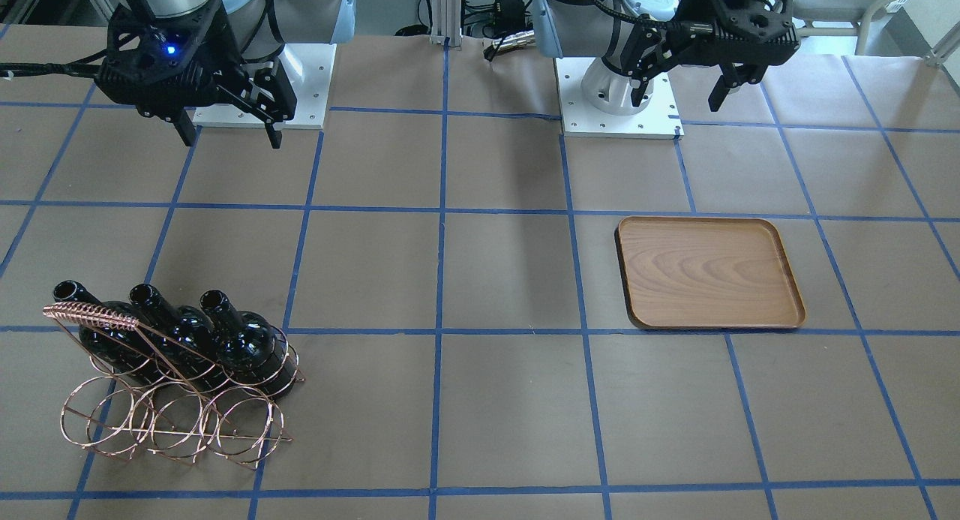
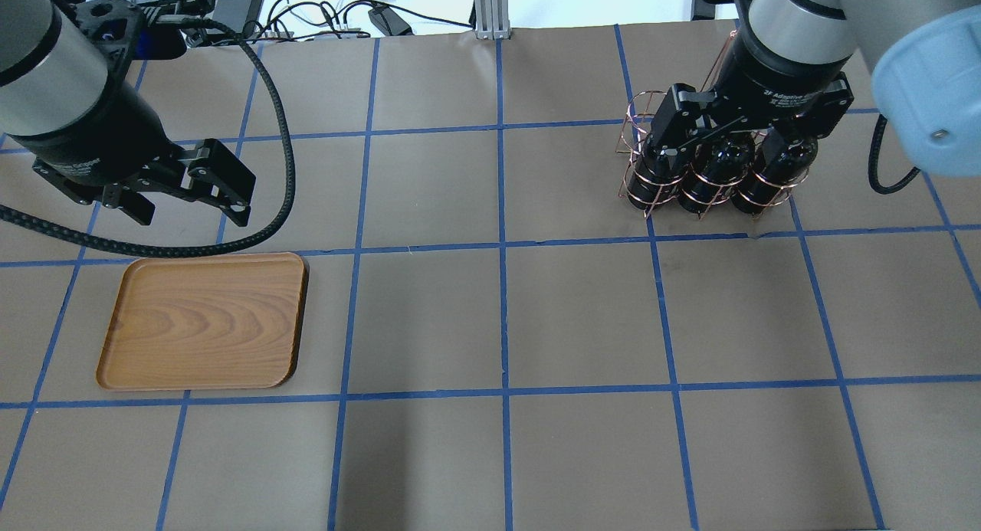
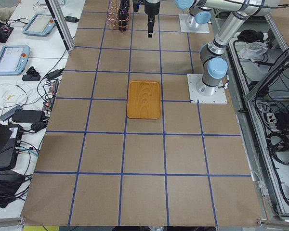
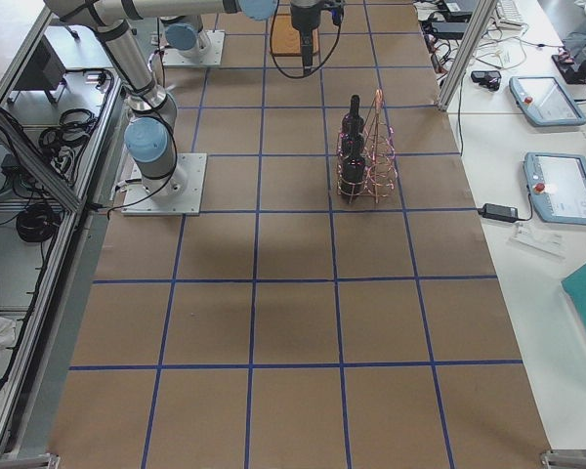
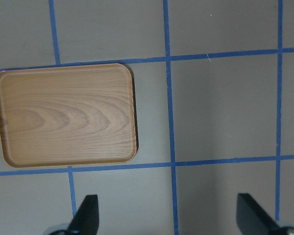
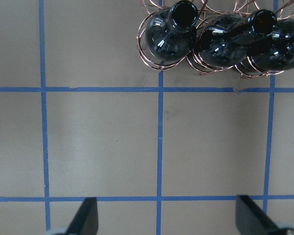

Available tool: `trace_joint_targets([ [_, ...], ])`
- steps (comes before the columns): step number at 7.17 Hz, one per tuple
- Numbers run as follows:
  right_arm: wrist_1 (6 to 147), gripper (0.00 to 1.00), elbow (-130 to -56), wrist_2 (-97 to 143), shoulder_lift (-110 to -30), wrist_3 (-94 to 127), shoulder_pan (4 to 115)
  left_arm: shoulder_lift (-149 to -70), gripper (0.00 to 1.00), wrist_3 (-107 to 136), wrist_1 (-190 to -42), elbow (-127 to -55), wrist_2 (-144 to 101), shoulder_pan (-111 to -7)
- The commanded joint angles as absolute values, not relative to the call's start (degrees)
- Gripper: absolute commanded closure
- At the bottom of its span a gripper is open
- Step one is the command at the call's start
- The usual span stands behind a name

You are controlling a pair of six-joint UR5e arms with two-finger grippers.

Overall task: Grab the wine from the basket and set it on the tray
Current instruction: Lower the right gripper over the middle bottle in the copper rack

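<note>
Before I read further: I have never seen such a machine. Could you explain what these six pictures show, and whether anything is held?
These are two robot arms bolted to a table with blue tape lines. Four cameras are fixed: one faces the robot, one looks over its shoulders, one stands at each table end. Two more sit on the wrists and look down past the fingers. The left gripper and the right gripper are both open and hold nothing. Three dark wine bottles sit in a copper wire basket; the wooden tray lies apart, with no bottle on it.
</note>
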State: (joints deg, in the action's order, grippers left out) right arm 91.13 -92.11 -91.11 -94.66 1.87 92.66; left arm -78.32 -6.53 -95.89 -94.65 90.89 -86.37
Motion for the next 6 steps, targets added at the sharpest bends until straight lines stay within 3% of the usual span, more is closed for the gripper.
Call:
trace_joint_targets([
  [1, 91.1, 0.00, -92.1, -90.7, -94.7, 1.8, 92.6, -78.3, 0.00, -6.6, -95.9, -94.7, 90.7, -86.5],
  [6, 88.9, 0.00, -89.7, -90.7, -94.6, 2.7, 92.5, -78.2, 0.00, -6.6, -96.0, -94.7, 90.9, -86.5],
])
